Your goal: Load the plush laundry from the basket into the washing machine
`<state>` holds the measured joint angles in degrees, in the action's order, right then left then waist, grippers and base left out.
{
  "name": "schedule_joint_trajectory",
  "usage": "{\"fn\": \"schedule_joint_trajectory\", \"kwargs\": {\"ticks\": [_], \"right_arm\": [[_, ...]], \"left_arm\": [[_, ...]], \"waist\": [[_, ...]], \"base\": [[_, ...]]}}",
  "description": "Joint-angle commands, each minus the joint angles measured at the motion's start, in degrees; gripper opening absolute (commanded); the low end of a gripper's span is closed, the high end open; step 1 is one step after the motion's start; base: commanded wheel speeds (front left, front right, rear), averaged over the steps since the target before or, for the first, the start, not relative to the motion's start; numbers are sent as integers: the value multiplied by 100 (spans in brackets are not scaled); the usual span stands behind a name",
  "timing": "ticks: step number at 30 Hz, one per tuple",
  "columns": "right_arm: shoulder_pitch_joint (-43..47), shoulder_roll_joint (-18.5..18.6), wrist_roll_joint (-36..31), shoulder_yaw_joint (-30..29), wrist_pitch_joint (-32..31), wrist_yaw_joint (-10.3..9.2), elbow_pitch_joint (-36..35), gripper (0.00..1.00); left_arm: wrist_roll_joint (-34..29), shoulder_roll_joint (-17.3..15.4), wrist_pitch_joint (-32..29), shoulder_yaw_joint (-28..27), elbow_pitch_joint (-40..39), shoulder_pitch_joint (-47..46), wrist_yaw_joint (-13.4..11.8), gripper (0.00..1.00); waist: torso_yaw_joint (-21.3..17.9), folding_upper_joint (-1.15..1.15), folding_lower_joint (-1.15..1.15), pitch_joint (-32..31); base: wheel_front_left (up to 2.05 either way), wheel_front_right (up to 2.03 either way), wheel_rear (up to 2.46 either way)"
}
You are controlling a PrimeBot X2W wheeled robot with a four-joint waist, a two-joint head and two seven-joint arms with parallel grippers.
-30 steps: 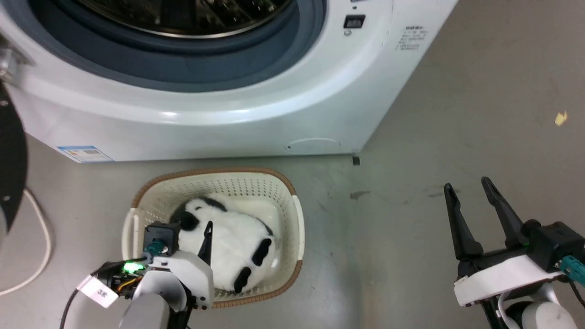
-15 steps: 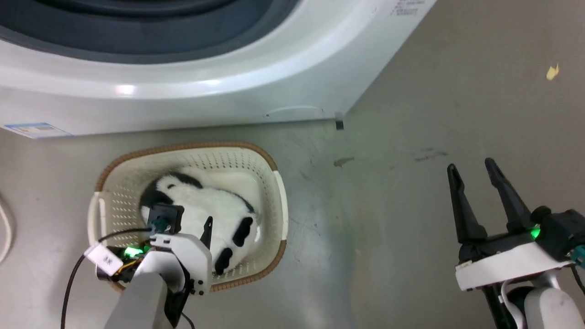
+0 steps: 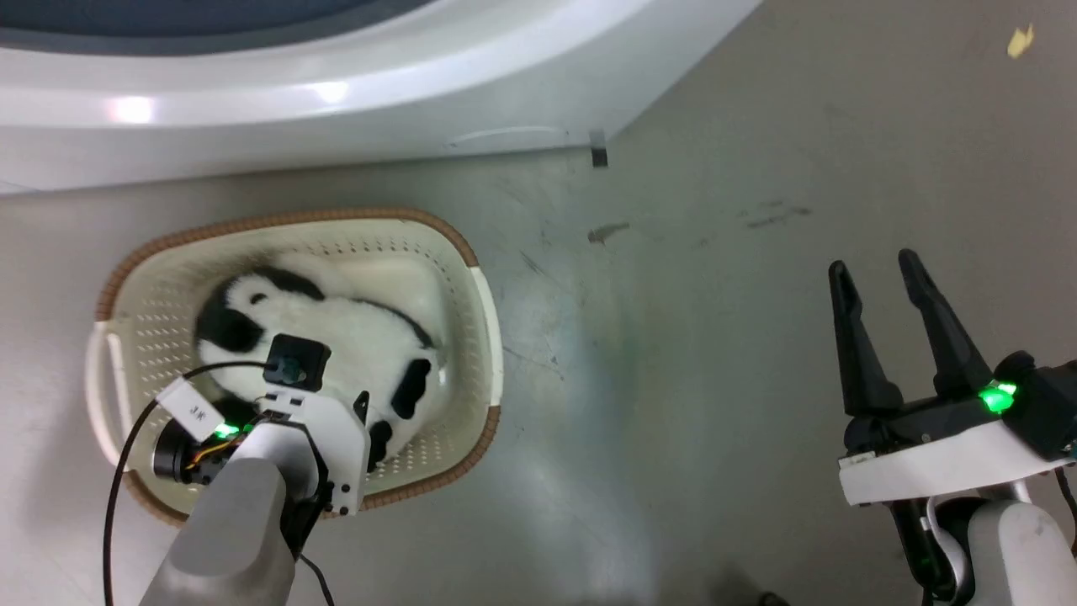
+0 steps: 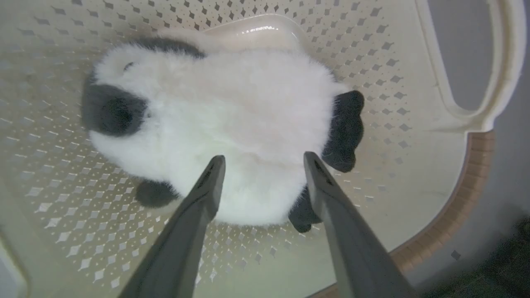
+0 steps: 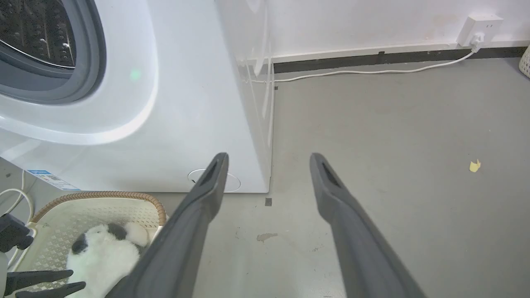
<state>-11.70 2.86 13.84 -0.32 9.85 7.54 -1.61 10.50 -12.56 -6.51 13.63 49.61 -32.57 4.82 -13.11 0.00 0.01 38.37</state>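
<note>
Between the fingers of your left end effector (image 4: 263, 155) lies the fluffy black-and-white stuffed toy (image 4: 232, 124): white fur, with black patches at its ends and sides. Around it, the small cream plastic basket (image 4: 393, 103) is dotted with rows of diamond-shaped holes; its woven-look rim is brown and its handle white. Your right end effector (image 3: 872, 259) has dark grey fingers, a white mount and a green light. Ahead of it, the large glossy white washing machine (image 5: 186, 103) has a grey gasket. The plain grey floor (image 5: 372, 165) carries one yellow scrap (image 5: 474, 166).
</note>
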Motion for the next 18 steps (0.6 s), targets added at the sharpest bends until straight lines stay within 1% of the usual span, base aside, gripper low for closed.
{"fn": "schedule_joint_trajectory", "kwargs": {"ticks": [1,7,13,18], "right_arm": [[-124,1,71,6,70,-4,-39,100],[-209,1,244,91,142,-4,-87,100],[-268,1,536,68,213,-4,-154,100],[-291,1,700,57,297,-5,-255,100]], "left_arm": [[65,-52,-52,67,147,-176,36,100],[151,-240,-179,288,477,-578,59,100],[135,-405,-465,499,871,-910,-166,100],[216,-493,-448,711,1260,-1266,-106,100]], "waist": [[-87,0,-1,139],[-256,0,-1,489],[-393,0,-1,793],[-526,0,-1,1178]], "base": [[0,0,0],[0,0,0],[0,0,0],[0,0,0]]}}
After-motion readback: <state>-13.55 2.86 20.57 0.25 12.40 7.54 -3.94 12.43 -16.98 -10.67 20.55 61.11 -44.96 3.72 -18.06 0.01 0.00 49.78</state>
